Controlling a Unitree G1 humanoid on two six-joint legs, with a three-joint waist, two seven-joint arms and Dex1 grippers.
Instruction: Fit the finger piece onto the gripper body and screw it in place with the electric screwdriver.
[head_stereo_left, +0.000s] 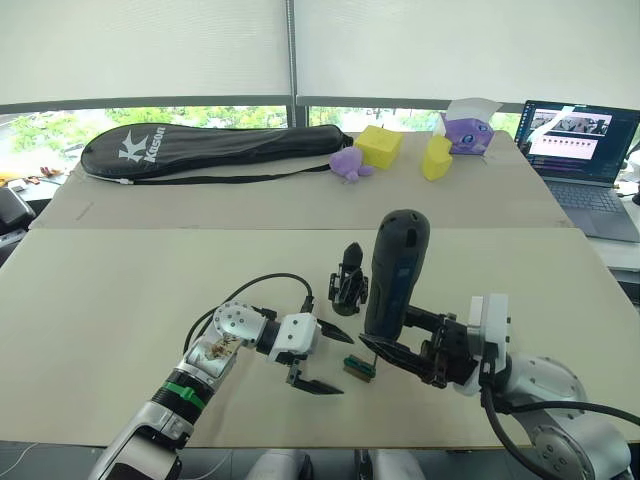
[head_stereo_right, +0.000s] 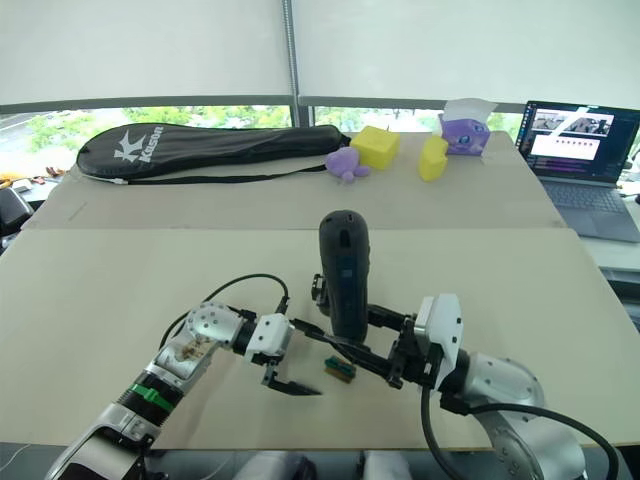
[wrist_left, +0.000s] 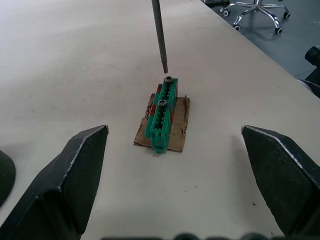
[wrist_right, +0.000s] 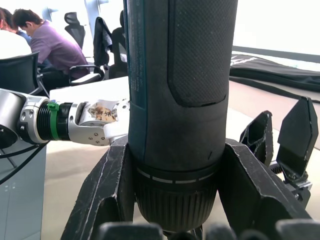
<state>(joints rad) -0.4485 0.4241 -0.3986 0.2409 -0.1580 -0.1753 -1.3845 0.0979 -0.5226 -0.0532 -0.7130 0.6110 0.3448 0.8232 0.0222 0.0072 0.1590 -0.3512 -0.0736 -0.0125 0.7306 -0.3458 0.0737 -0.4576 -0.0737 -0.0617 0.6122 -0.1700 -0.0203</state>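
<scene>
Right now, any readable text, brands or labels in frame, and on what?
"Kason", white with a K logo, on the black racket bag on the far table.
Laptop screen: text too small to read.
Electric screwdriver, green screw holder block: no readable markings.

Beige tables (head_stereo_left: 120, 290); white roller blinds (head_stereo_left: 150, 50) over windows; laptop (head_stereo_left: 578, 140) far right; office chairs (wrist_right: 75, 35) behind.

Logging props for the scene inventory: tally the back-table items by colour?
Yellow: 2, foam block and yellow piece
Purple: 2, small toy and tissue box
Black: 1, racket bag
Dark grey: 1, laptop
Total: 6
</scene>
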